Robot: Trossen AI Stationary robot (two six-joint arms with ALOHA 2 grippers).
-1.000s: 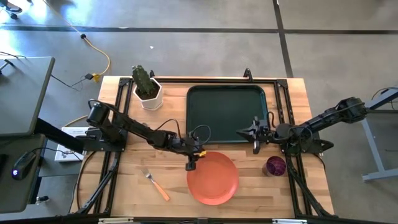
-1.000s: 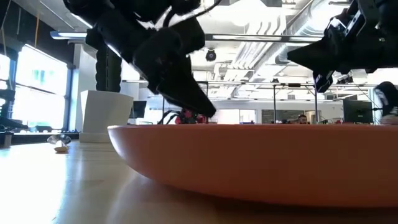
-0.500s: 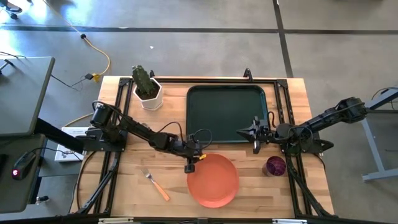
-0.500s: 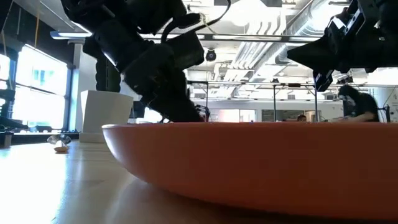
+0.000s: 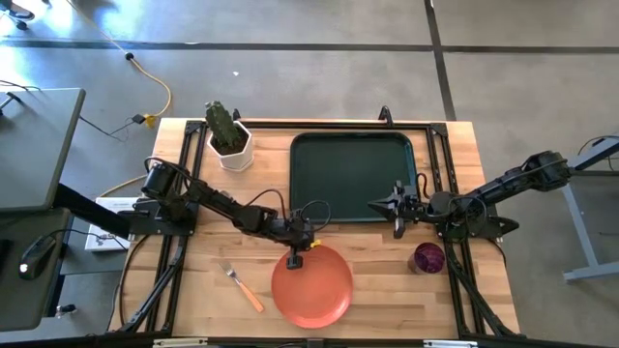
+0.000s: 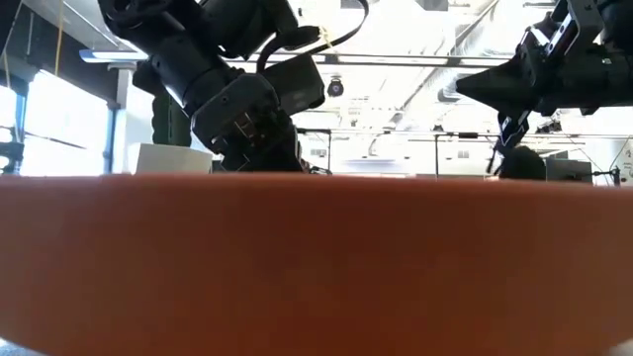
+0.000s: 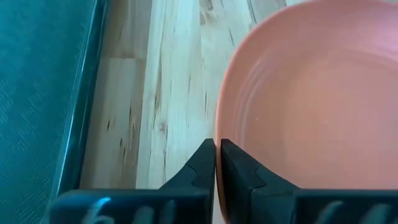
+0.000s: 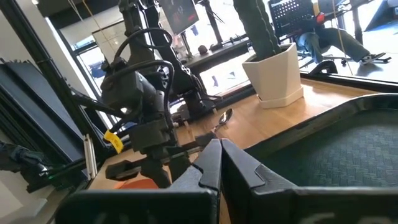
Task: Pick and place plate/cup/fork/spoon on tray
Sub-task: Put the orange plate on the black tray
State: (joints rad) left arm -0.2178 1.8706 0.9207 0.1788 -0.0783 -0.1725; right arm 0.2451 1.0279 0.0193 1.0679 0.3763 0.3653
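The orange-red plate lies on the table near its front edge and fills the bottom of the low view. My left gripper is shut on its far-left rim. The dark green tray lies behind it at the far middle. My right gripper hovers shut and holding nothing by the tray's near right corner. The dark purple cup stands at the near right. The fork lies left of the plate. The spoon lies near the cactus pot. My left gripper pinches the plate's rim on the far-left side, one finger inside the plate and one outside on the table side. The fingers come from above, pointing down. The plate's underside rests on the table.
A white pot with a green cactus stands at the far left corner. The black frame rails run along the table's sides. Bare wood lies between the plate and the cup.
My left gripper has shut on the plate's far-left rim, staying in about the same place. The plate has slid along the table toward the near left, closer to the front edge and the fork.
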